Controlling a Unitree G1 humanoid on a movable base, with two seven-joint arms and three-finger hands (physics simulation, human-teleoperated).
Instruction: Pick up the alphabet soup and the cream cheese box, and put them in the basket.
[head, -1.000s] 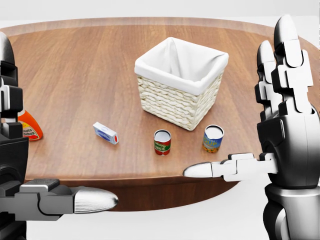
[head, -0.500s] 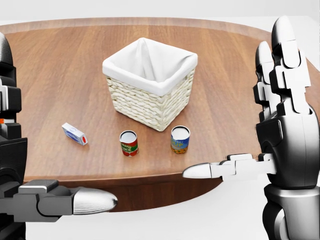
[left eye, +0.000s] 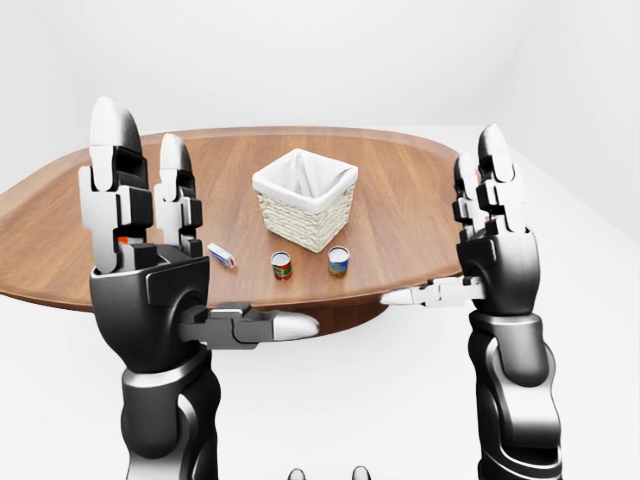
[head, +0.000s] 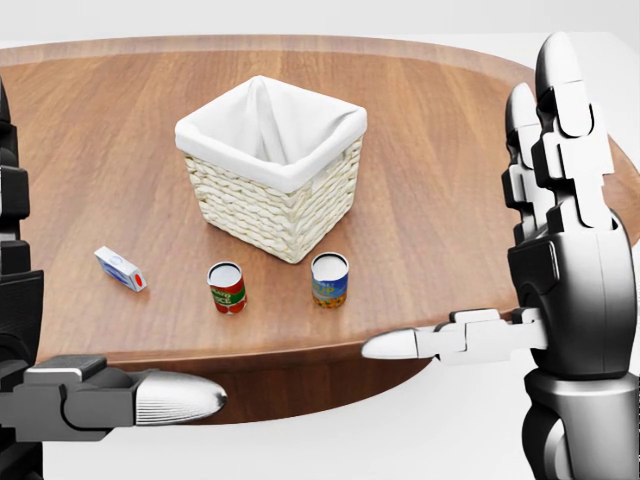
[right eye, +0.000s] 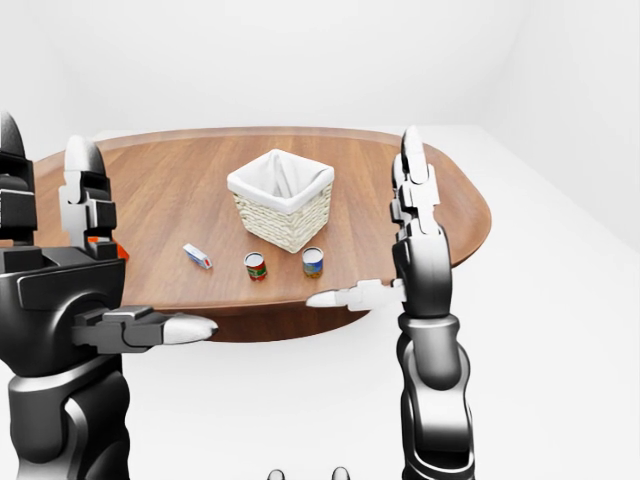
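A bare simulated room is shown: plain white walls (right eye: 560, 60), white floor (right eye: 560, 380), and one rounded wooden table (right eye: 180, 180).

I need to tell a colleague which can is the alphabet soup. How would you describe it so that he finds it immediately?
Find the white-lined wicker basket on the wooden table. In the head view, two small cans stand upright just below it, near the table's edge. The alphabet soup is the right can, with a blue and yellow label; its neighbour, the other can, is red and green.
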